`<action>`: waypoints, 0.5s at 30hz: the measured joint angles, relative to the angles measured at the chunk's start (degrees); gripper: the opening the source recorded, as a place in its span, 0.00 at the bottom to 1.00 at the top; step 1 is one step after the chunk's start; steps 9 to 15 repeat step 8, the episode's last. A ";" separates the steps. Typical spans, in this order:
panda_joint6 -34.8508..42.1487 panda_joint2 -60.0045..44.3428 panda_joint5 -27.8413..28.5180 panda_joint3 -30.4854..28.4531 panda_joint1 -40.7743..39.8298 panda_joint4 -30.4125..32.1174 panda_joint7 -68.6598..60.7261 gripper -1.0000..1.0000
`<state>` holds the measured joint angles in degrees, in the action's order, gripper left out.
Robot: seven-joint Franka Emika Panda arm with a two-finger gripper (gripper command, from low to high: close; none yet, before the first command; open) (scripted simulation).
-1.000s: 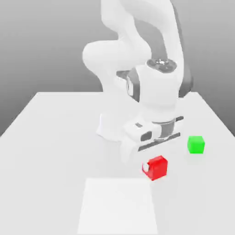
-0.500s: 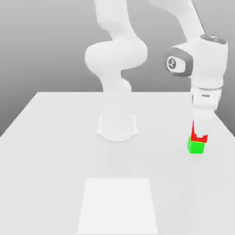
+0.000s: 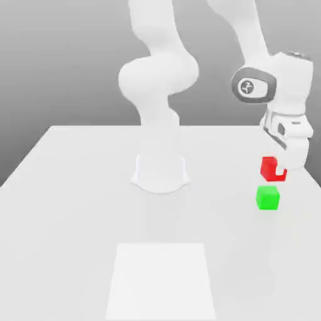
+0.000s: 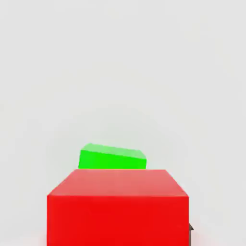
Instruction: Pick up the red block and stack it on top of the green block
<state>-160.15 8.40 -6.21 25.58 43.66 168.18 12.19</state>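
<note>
In the exterior view the red block (image 3: 269, 167) hangs in the air at the right side of the table, with my gripper (image 3: 274, 172) shut on it. The green block (image 3: 268, 197) sits on the table just below, and a small gap separates the two cubes. The hand view has the red block (image 4: 117, 206) close up and level, with the green block (image 4: 113, 157) lying on the table past it.
The arm's white base (image 3: 160, 173) stands at the middle of the white table (image 3: 75, 188). A paler square patch (image 3: 160, 279) lies near the front edge. The table's right edge runs close to the green block.
One second ago the gripper was at the red block on the table's middle. Half a second ago the red block sat right on the green one; now it is higher, with a gap.
</note>
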 joint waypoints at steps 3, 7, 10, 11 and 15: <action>-3.68 -3.78 3.43 0.46 -1.29 0.03 2.37 0.00; -8.58 -8.84 8.58 -0.08 -2.24 0.23 5.92 1.00; -8.58 -8.84 8.58 -0.07 -2.34 0.23 5.92 1.00; -8.58 -8.84 8.58 -0.07 -2.34 0.23 5.92 1.00; -8.58 -8.84 8.58 -0.07 -2.34 0.23 5.92 1.00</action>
